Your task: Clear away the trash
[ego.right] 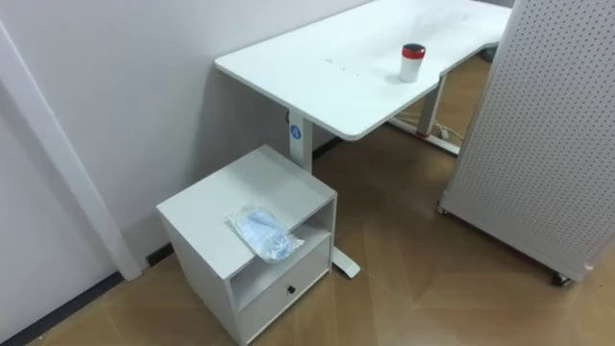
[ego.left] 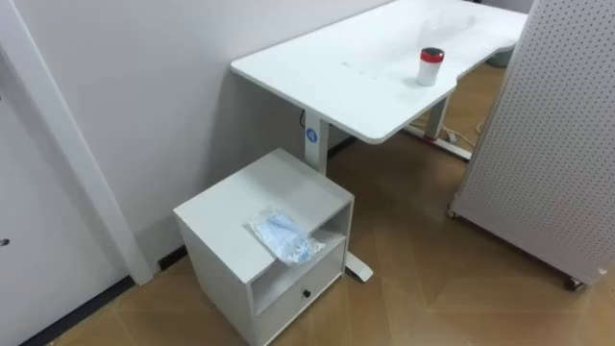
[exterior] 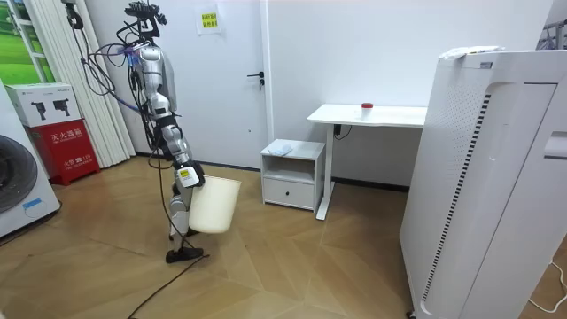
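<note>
**Holding a bin, well short of the cabinet's litter**

The garbage (ego.left: 284, 236), a crumpled bluish wrapper (or a thin bag, I cannot settle which), lies on top of the cabinet (ego.left: 231, 207) at its front edge, above the open shelf. I stand well apart from the cabinet, on its side away from the desk (ego.left: 365, 67), facing it. A pale bin (exterior: 215, 206) hangs by my leg at my right hand (exterior: 186, 175). I judge it is there so the litter can drop straight in once I am close. How that hand's fingers sit on the rim I cannot tell, as they are too small in the room view. A perforated panel (ego.left: 548, 144) beyond the cabinet cuts off the desk's far end.
</note>
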`<state>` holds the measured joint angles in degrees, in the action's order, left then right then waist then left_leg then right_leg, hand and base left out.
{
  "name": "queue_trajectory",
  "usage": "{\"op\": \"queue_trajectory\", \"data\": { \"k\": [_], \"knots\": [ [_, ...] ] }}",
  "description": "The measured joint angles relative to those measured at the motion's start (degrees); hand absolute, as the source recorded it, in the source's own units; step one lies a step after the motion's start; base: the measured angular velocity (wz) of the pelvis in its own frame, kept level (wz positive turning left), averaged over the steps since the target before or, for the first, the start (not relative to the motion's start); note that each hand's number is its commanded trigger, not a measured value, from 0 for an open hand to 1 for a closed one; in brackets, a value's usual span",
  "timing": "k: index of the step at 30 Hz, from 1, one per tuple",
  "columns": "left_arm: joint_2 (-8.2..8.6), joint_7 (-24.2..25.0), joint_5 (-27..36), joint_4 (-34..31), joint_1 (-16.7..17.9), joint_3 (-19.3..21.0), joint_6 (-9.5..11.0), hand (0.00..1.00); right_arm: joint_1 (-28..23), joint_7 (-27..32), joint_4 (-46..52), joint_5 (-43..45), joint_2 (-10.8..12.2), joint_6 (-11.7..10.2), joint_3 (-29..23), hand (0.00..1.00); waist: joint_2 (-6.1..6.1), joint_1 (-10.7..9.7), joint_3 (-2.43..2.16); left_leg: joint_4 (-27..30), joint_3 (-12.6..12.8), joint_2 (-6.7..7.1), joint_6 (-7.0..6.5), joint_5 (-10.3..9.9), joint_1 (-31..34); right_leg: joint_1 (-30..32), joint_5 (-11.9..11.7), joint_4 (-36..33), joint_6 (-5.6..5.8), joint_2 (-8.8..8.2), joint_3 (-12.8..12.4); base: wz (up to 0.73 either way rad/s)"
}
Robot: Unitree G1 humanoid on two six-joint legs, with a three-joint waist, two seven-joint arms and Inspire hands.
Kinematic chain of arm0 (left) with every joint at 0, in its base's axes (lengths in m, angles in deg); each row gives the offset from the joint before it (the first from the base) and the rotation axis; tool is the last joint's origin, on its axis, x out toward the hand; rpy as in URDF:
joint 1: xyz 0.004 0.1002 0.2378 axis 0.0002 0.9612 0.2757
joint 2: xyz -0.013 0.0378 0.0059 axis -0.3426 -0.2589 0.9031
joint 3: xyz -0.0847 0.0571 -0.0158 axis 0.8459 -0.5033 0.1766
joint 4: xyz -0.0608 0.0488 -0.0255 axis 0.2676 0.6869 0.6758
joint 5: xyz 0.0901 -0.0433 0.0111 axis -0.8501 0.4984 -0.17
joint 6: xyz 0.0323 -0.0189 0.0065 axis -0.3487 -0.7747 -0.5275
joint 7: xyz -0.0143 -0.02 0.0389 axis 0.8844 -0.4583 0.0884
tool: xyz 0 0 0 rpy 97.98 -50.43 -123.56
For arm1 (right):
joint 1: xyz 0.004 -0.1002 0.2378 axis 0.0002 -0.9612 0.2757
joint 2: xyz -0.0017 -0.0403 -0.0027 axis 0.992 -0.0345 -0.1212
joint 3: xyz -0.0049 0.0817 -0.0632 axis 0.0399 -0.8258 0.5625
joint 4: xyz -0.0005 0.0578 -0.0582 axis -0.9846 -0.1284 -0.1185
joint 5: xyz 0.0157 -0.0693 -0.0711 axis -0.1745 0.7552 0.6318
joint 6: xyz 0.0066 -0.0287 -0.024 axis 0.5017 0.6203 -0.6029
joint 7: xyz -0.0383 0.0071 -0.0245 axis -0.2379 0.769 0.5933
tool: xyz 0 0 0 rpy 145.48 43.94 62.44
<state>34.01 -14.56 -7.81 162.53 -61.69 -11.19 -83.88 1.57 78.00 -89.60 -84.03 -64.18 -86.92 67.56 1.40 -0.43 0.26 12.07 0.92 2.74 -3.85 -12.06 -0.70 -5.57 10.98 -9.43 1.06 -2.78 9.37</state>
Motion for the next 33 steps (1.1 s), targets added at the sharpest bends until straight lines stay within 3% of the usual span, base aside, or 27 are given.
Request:
{"op": "queue_trajectory", "data": {
  "k": [10, 17, 19, 20, 22, 24, 25, 26, 28, 30, 32, 33],
  "knots": [
    [0.03, 0.64, 0.97, 0.02, 1.48, 0.0, -0.84, 0.0, 0.03, -0.46, -0.06, -0.05, -0.05, 0.41, -0.07, 1.0, 0.03, -0.81, 0.03, 0.04, -0.08, 0.0, 0.02, -0.01, 0.07, -0.3, 0.0, 0.7, 0.0, 0.05, 0.07, 0.0],
    [0.08, 0.73, -4.1, 0.11, 1.38, 2.34, -1.82, 0.0, 0.11, -1.15, -0.29, 0.23, -0.05, 1.63, -0.2, 1.0, 0.51, -0.59, 0.04, 1.07, 0.04, -0.15, 0.12, -0.19, 0.16, -0.24, 0.0, 0.64, 0.0, 0.16, 0.03, 0.0],
    [0.12, 0.95, -4.09, 0.16, 1.49, 2.23, -2.38, 0.0, 0.11, -1.34, -0.43, 0.19, -0.04, 1.91, -0.12, 1.0, 0.56, -0.58, 0.05, 2.07, -0.08, -0.4, 0.23, -0.7, 0.37, -0.35, 0.04, 0.55, -0.06, 0.41, 0.04, 0.0],
    [0.09, 1.32, -4.09, 0.25, 1.61, 2.21, -2.95, 0.0, 0.09, -1.54, -0.42, 0.18, -0.06, 2.07, -0.13, 1.0, 0.33, -0.54, 0.12, 4.56, -0.08, -1.03, 0.4, -1.98, 1.2, -0.31, 0.23, -0.06, -0.36, 0.96, -0.06, -0.04],
    [-0.14, 1.49, -4.61, 0.13, 2.31, 2.47, -3.45, 0.0, 0.13, -2.01, -0.38, 0.38, 0.01, 2.22, -0.5, 1.0, 0.02, -0.59, 0.32, 9.35, -0.13, -2.25, 0.94, -4.77, 3.09, 0.74, 1.93, -2.77, -1.1, 1.98, 0.0, -0.07],
    [-0.87, 1.7, -5.24, 0.1, 2.84, 2.75, -4.56, 0.0, 0.1, -2.98, -0.27, 0.7, 0.06, 2.62, -2.01, 1.0, 0.12, -0.68, 0.05, 15.32, -0.53, -3.76, 1.88, -7.73, 5.19, 2.52, 5.07, -7.43, -1.91, 3.02, 0.24, 0.0],
    [-1.12, 1.63, -5.44, 0.06, 3.18, 3.0, -4.85, 0.0, 0.03, -2.97, -0.21, 0.7, 0.08, 2.61, -2.09, 1.0, 0.88, -0.65, 0.09, 17.72, -0.41, -4.24, 2.41, -8.68, 5.9, 3.02, 6.49, -9.34, -2.47, 3.4, 0.66, 0.09],
    [-1.19, 1.62, -5.59, 0.04, 3.37, 3.01, -5.01, 0.0, 0.01, -2.97, -0.19, 0.7, 0.1, 2.6, -2.07, 1.0, 0.89, -0.64, -0.15, 18.91, -0.4, -4.41, 2.71, -8.92, 6.25, 3.18, 7.21, -10.06, -2.94, 3.44, 0.72, 0.12],
    [-1.2, 1.65, -6.21, 0.04, 3.69, 3.03, -5.7, 0.0, -0.07, -2.86, -0.48, 0.68, 0.11, 2.59, -2.27, 1.0, 1.58, -0.79, -0.21, 23.09, 0.27, -5.46, 2.97, -8.94, 7.74, 3.38, 8.38, -11.8, -3.7, 3.45, 1.07, 0.13],
    [-0.98, 1.73, -6.41, -0.45, 4.92, 2.99, -7.1, 0.0, -0.63, -2.54, -0.57, -0.14, -0.23, 2.58, -2.2, 1.0, 1.65, -0.88, -0.13, 30.0, 1.17, -7.11, 4.42, -7.81, 10.78, 1.95, 9.06, -12.15, -4.65, 4.17, 1.13, 0.11],
    [-0.68, 1.72, -6.44, -1.04, 5.57, 2.79, -7.91, 0.0, -1.52, -1.86, -0.08, -0.51, -0.36, 2.52, -2.27, 1.0, 2.2, -1.33, 0.12, 29.51, 1.54, -6.6, 4.66, -7.17, 13.95, 0.97, 9.98, -12.14, -5.14, 3.97, 0.88, 0.3],
    [-0.63, 1.71, -6.44, -1.2, 5.63, 2.23, -8.06, 0.0, -2.14, -1.37, -0.06, -1.11, -0.52, 2.62, -2.6, 1.0, 2.21, -1.85, 0.13, 25.51, 1.62, -5.28, 4.84, -6.54, 17.04, 0.92, 10.74, -12.45, -5.02, 3.44, 0.92, 0.32]
  ]
}}
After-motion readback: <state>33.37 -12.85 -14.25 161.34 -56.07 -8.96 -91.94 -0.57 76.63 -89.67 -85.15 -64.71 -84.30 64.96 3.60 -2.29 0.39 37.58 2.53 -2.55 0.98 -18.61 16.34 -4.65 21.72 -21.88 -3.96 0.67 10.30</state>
